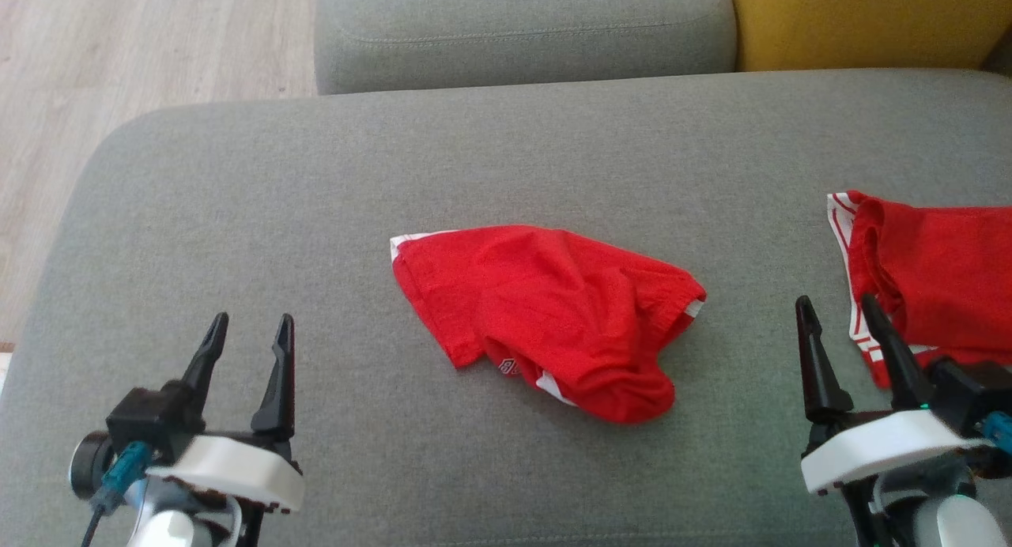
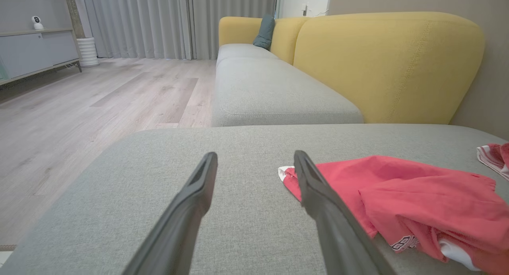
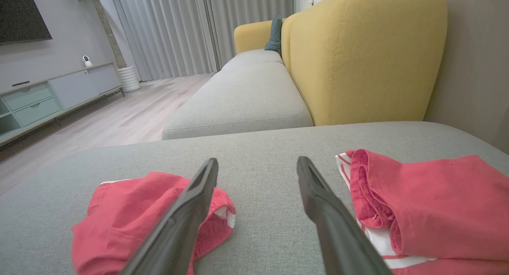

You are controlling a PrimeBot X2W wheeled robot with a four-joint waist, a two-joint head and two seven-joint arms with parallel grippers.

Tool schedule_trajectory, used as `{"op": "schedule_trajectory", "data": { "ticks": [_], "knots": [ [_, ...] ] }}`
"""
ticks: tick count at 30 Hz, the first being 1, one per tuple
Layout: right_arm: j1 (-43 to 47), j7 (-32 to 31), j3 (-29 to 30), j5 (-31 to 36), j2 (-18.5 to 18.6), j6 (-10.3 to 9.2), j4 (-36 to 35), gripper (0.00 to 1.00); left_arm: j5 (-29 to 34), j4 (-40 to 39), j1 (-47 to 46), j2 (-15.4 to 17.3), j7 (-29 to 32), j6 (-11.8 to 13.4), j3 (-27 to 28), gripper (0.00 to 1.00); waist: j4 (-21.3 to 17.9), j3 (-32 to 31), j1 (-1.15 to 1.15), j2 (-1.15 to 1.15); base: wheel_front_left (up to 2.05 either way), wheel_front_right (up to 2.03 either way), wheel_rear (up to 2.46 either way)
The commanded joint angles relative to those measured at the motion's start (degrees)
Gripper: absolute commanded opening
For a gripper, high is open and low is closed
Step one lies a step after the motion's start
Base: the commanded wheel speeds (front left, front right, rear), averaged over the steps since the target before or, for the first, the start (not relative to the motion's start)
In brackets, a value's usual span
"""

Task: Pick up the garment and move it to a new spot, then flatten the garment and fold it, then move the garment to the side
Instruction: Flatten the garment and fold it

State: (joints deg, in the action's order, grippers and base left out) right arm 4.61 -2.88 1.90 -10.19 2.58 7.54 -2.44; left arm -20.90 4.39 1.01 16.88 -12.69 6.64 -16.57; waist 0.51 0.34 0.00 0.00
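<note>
Second red garment (image 1: 933, 278) cut by right edge, logo (image 1: 507, 366) on crumpled garment (image 1: 553, 310) unreadable

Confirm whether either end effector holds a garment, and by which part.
Nothing is held. The left end effector and right end effector are both open and empty; the crumpled red garment lies loose on the grey cushion between them.

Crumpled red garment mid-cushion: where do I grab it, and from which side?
On the crumpled garment, probably the bunched fold at its near right end, approached from the right by the open right gripper. It stands raised off the cushion; the white-trimmed left edge lies thin and flat.
</note>
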Motion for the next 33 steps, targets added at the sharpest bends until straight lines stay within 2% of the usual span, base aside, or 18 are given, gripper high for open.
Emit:
{"op": "schedule_trajectory", "data": {
  "ticks": [1, 21, 28, 33],
  "knots": [
    [-1.39, -0.09, -1.28, -0.57, 0.30, -0.05, -2.32, 1.00, -0.08, -2.36, -2.12, 1.68, 0.02, 0.42, 1.93, 1.00, 0.08, 0.08, 0.00, 0.00, 0.00, 0.00, 0.00],
    [-1.72, -0.91, -1.93, -1.94, 0.30, -0.05, -1.35, 1.00, -0.48, -2.94, -2.49, 1.99, -0.23, 0.98, 1.60, 1.00, 0.43, 1.21, 0.00, 0.00, 0.00, 0.00, 0.00],
    [-4.13, -4.05, -6.65, -4.65, 0.30, -0.05, 4.09, 1.00, -0.62, -2.26, -5.50, 1.92, -0.69, 0.13, 1.51, 1.00, 1.51, 4.84, 0.00, 0.00, 0.00, 0.00, 0.00],
    [-9.16, -3.70, -9.97, -7.56, 0.30, -0.05, 10.30, 1.00, -0.25, -1.25, -8.29, 1.23, -1.32, -0.60, 1.07, 1.00, 2.94, 7.72, 0.00, 0.00, 0.00, 0.00, 0.00]
  ]
}}
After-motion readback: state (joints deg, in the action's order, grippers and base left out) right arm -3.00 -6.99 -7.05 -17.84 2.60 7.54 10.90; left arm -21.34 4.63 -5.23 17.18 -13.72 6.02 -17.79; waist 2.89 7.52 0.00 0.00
